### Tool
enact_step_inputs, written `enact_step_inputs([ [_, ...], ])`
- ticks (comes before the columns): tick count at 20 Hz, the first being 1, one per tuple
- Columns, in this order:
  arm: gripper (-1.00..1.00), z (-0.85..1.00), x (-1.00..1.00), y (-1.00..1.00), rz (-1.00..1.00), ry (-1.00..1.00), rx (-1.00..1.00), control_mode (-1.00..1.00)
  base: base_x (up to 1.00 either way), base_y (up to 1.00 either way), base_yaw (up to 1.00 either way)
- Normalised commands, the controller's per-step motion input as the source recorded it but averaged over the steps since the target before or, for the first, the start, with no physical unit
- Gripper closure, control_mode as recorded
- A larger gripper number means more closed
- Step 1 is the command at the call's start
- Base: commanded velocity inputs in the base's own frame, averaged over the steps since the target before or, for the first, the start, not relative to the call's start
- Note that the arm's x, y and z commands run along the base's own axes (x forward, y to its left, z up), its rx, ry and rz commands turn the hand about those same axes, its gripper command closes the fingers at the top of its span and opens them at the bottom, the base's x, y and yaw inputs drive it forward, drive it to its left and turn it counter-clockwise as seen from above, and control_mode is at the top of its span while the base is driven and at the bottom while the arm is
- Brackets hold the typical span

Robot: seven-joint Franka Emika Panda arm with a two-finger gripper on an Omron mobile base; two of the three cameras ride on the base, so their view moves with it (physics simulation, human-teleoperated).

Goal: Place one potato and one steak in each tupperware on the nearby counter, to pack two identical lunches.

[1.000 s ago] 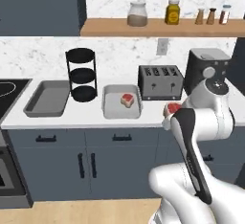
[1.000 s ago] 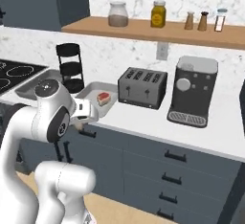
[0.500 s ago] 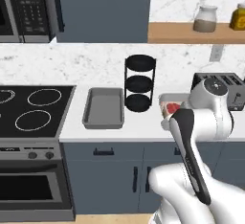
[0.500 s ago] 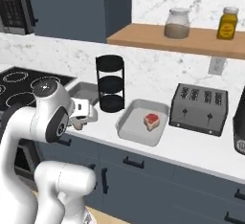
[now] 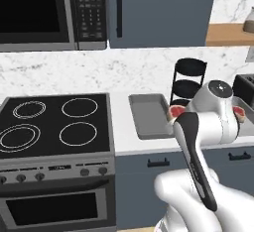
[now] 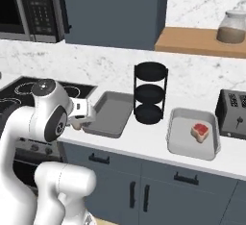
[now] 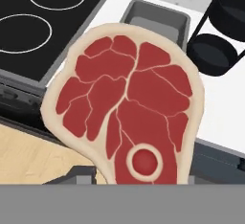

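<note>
A raw red steak (image 7: 127, 103) with a pale fat rim is held in my gripper (image 7: 139, 176), which is shut on its lower end. From the right base view the gripper (image 6: 82, 115) hovers at the near left corner of an empty grey tupperware (image 6: 109, 115) on the white counter (image 6: 144, 140). In the left base view the held steak (image 5: 176, 112) peeks out beside the arm, over that tupperware (image 5: 149, 115). A second grey tupperware (image 6: 178, 137) to the right holds another steak (image 6: 200, 131). The potato is out of view.
A black three-tier round rack (image 6: 150, 94) stands between the two tupperwares. A black stovetop (image 5: 54, 124) with an oven below lies to the left, under a microwave (image 5: 52, 10). A toaster (image 6: 234, 111) sits at the far right, beneath a wooden shelf (image 6: 202, 41).
The base has driven left, so the whole scene has slid right and the stove and microwave have come into view. The steak stays held in the gripper.
</note>
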Motion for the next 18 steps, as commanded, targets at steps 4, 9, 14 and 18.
enact_step_inputs([
  [4, 1.00, 0.00, 0.00, 0.00, 0.00, 0.00, 0.00, 1.00, 0.37, 0.34, -0.32],
  [9, 1.00, 0.00, 0.00, 0.00, 0.00, 0.00, 0.00, 1.00, 0.35, 0.09, -0.23],
  [14, 1.00, -0.09, 0.56, 0.14, -0.03, 0.04, 0.00, -1.00, 0.12, 0.00, -0.02],
  [18, 1.00, -0.23, 0.83, 0.34, -0.04, 0.06, 0.00, -1.00, 0.00, 0.00, 0.00],
])
